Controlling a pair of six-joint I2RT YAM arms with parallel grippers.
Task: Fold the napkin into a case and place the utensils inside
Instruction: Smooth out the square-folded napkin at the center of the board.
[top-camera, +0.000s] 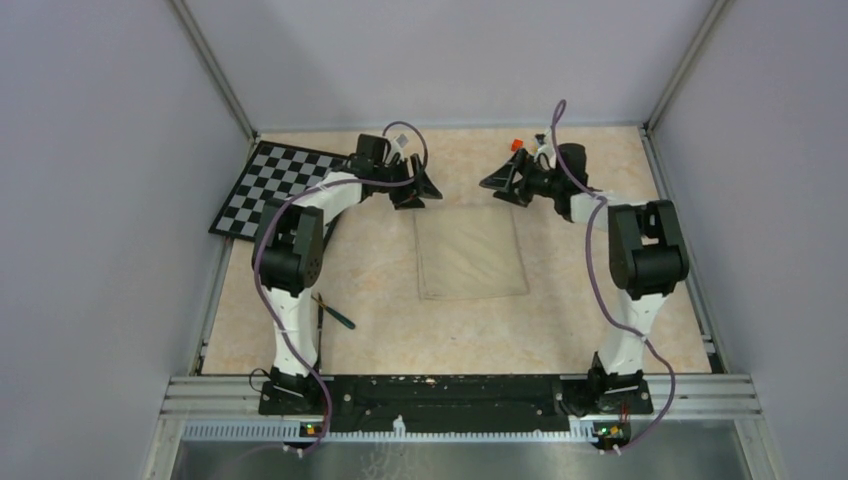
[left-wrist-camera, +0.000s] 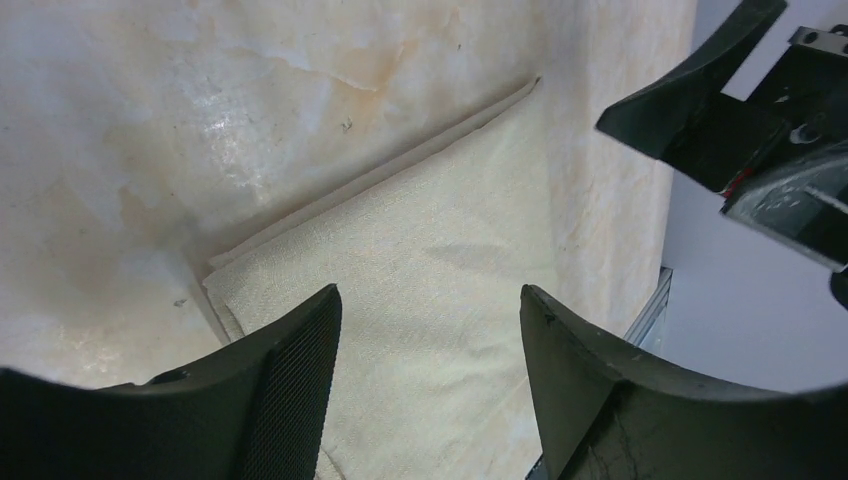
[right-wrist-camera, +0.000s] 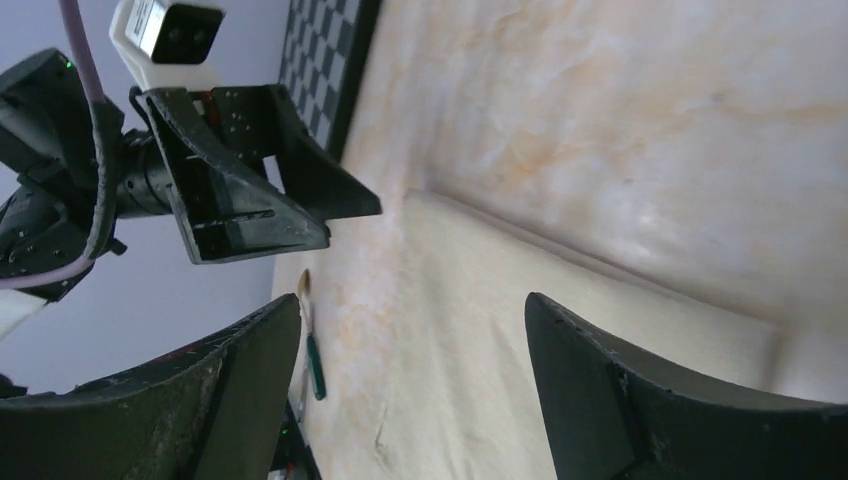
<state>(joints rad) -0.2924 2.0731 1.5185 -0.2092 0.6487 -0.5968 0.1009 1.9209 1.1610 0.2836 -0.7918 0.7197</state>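
The beige-tan napkin (top-camera: 470, 253) lies flat on the table's middle, folded over with a layered far edge; it also shows in the left wrist view (left-wrist-camera: 420, 300) and the right wrist view (right-wrist-camera: 540, 330). My left gripper (top-camera: 417, 190) hovers open and empty over its far left corner. My right gripper (top-camera: 503, 185) hovers open and empty over its far right corner. The utensils (top-camera: 333, 314), slim dark sticks with one teal-green handle (right-wrist-camera: 315, 366), lie near the left arm's base, apart from the napkin.
A black-and-white checkerboard (top-camera: 270, 185) lies at the far left. A small red cube (top-camera: 517, 145) sits at the back behind the right gripper. Grey walls close in the table on three sides.
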